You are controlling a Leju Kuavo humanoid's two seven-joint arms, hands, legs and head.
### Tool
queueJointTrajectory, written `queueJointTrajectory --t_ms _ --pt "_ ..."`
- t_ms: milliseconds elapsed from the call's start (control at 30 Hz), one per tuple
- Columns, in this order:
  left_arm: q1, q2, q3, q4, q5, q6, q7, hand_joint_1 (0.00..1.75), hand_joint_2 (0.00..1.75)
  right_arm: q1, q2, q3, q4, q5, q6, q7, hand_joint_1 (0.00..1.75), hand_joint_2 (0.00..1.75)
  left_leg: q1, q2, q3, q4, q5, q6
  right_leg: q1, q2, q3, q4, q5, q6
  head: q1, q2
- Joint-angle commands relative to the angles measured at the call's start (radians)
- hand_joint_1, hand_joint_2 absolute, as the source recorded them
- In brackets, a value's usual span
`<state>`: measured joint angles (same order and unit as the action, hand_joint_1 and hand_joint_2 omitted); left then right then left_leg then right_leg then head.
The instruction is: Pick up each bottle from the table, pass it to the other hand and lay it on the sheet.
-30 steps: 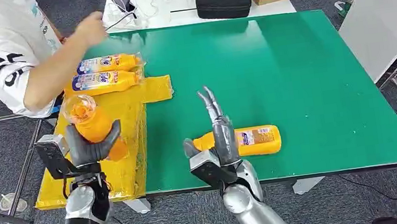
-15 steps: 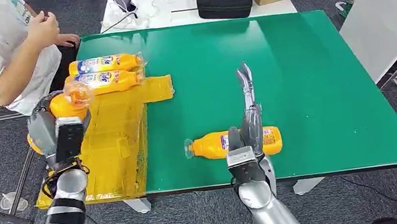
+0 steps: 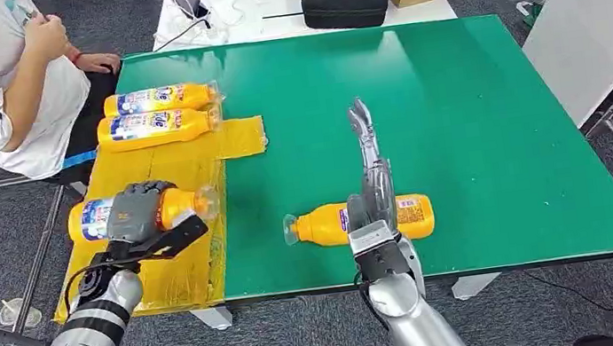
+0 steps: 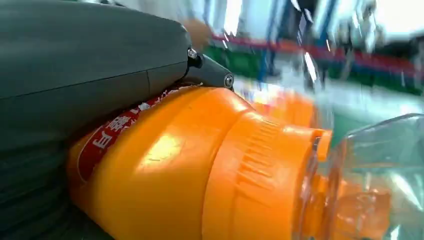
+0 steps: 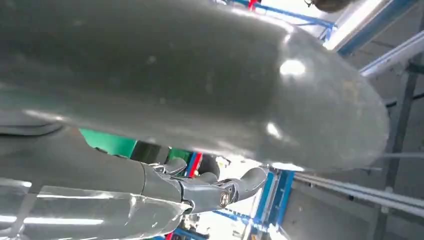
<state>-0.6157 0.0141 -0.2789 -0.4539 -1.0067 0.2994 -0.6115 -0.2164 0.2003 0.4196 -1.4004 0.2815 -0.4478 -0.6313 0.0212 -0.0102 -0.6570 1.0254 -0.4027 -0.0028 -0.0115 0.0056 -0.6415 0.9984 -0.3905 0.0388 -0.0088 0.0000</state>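
While the left hand (image 3: 140,214) wraps its fingers (image 3: 170,237) round a bottle (image 3: 94,217) lying crosswise over the yellow sheet (image 3: 168,169), cap toward the table, the right hand (image 3: 370,184) hovers with fingers straight and empty above another bottle (image 3: 320,225).

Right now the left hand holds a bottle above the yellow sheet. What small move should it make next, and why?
Probably lower the bottle onto the bare part of the yellow sheet and let go. The left hand already grips it on its side over the sheet, near the two bottles lying there. The right hand is open above the last bottle on the table.
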Motion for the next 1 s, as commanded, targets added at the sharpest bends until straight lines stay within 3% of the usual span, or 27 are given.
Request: queueJointTrajectory --t_ms 33,100,133,400,433,467,533,567,600,833,1000 --pt "-0.085 0.042 -0.088 0.140 -0.012 -0.040 0.001 1.75 1.75 -0.053 -0.024 0.011 0.094 -0.007 0.010 0.001 0.00 0.00 0.000 0.002 0.005 0.000 -0.002 0.001 0.001 0.001 0.005 0.000 -0.001 -0.001 0.000 0.000" --pt "-0.092 0.044 -0.097 0.141 -0.018 -0.080 0.012 1.75 1.75 -0.054 -0.022 0.011 0.106 -0.008 0.019 0.002 0.00 0.00 0.000 0.001 0.003 0.000 -0.001 0.001 0.000 0.000 0.002 0.000 0.000 -0.001 0.000 0.000" --pt "-0.095 0.044 -0.095 0.142 -0.016 -0.097 0.012 1.75 1.75 -0.056 -0.021 0.012 0.111 -0.008 0.022 0.002 0.00 1.75 0.000 0.001 0.005 0.000 -0.002 0.001 0.001 0.000 0.005 0.000 -0.001 -0.001 0.000 0.000" --pt "-0.105 0.053 -0.140 0.152 -0.048 -0.204 0.008 1.75 1.75 -0.065 -0.009 0.015 0.157 -0.013 0.050 0.002 0.00 1.75 0.000 0.002 0.007 0.000 -0.003 0.001 0.001 0.001 0.007 0.000 -0.002 -0.002 0.000 0.000" --pt "-0.102 0.052 -0.136 0.153 -0.038 -0.227 0.004 1.55 1.75 -0.065 -0.007 0.013 0.162 -0.013 0.053 0.002 0.00 1.75 0.000 0.001 0.002 0.000 -0.001 0.001 0.000 0.000 0.002 0.000 0.000 -0.001 0.000 0.000" --pt "-0.102 0.051 -0.133 0.154 -0.031 -0.244 0.002 0.86 1.75 -0.066 -0.006 0.013 0.165 -0.014 0.054 0.002 0.00 1.75 0.000 0.002 0.005 0.000 -0.002 0.001 0.001 0.001 0.005 0.000 -0.001 -0.001 0.000 0.000" --pt "-0.098 0.050 -0.127 0.152 -0.017 -0.271 -0.003 0.86 1.75 -0.068 -0.005 0.012 0.171 -0.014 0.057 0.002 0.00 1.75 0.000 0.002 0.006 0.000 -0.002 0.001 0.001 0.001 0.006 0.000 -0.001 -0.001 0.000 0.000" --pt "-0.097 0.050 -0.128 0.153 -0.013 -0.284 -0.005 0.14 1.75 -0.069 -0.004 0.011 0.175 -0.015 0.059 0.002 0.00 1.75 0.000 0.002 0.005 0.000 -0.002 0.001 0.000 0.001 0.005 -0.001 -0.001 -0.001 0.000 0.000" --pt "-0.097 0.052 -0.128 0.153 -0.004 -0.308 -0.013 0.05 1.75 -0.069 -0.004 0.010 0.176 -0.016 0.064 0.002 0.00 1.75 0.000 0.001 0.003 0.000 -0.001 0.001 0.000 0.001 0.003 0.000 0.000 -0.001 0.000 0.000" --pt "-0.090 0.061 -0.107 0.152 0.076 -0.486 -0.050 0.00 1.75 -0.081 0.003 0.004 0.213 -0.019 0.082 -0.002 0.00 1.75 0.000 0.003 0.006 -0.001 -0.002 0.001 0.000 0.002 0.006 -0.001 -0.001 -0.001 0.000 0.000" --pt "-0.091 0.062 -0.109 0.152 0.078 -0.491 -0.051 0.00 1.75 -0.081 0.004 0.003 0.215 -0.019 0.081 -0.003 0.00 1.75 0.000 0.002 0.005 -0.001 -0.001 0.001 0.000 0.001 0.006 -0.001 0.000 -0.001 0.000 0.000"
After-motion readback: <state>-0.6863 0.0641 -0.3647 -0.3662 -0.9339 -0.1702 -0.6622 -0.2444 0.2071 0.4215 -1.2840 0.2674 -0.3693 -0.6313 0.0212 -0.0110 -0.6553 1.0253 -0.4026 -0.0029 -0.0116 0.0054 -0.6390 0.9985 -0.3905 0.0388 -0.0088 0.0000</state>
